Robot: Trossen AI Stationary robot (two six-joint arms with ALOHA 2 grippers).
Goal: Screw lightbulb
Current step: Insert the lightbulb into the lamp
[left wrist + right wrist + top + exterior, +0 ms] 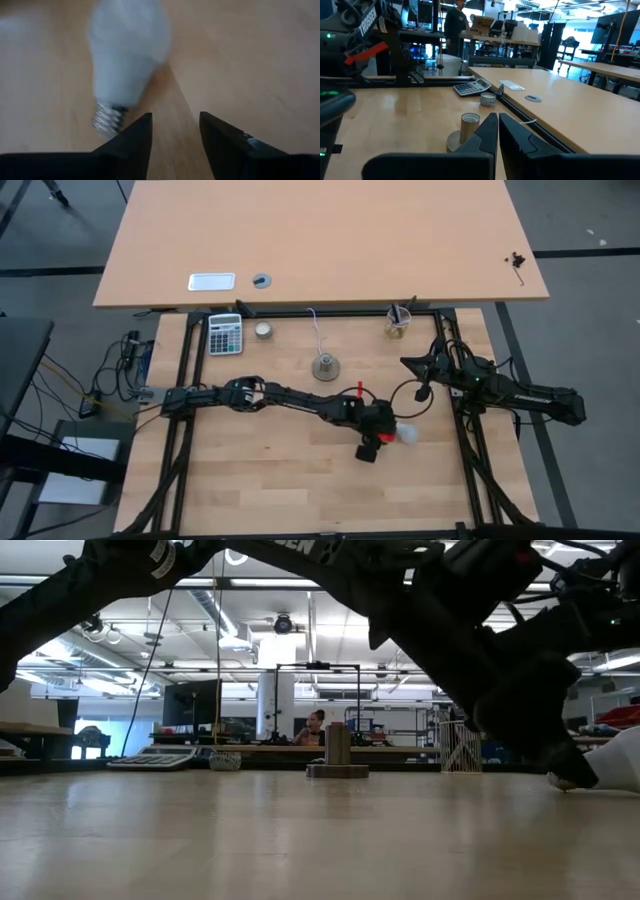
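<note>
Currently L gripper [175, 132] sitting parted, lightbulb [127, 55] seemingly beside it, ungrasped; R gripper [497, 131] clenched, idling; re-grasp needed.

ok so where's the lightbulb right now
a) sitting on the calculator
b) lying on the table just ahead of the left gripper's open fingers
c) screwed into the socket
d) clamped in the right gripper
b: the lightbulb lies on its side on the wooden table, ahead of the left gripper, whose jaws stand apart with nothing between them.
</note>
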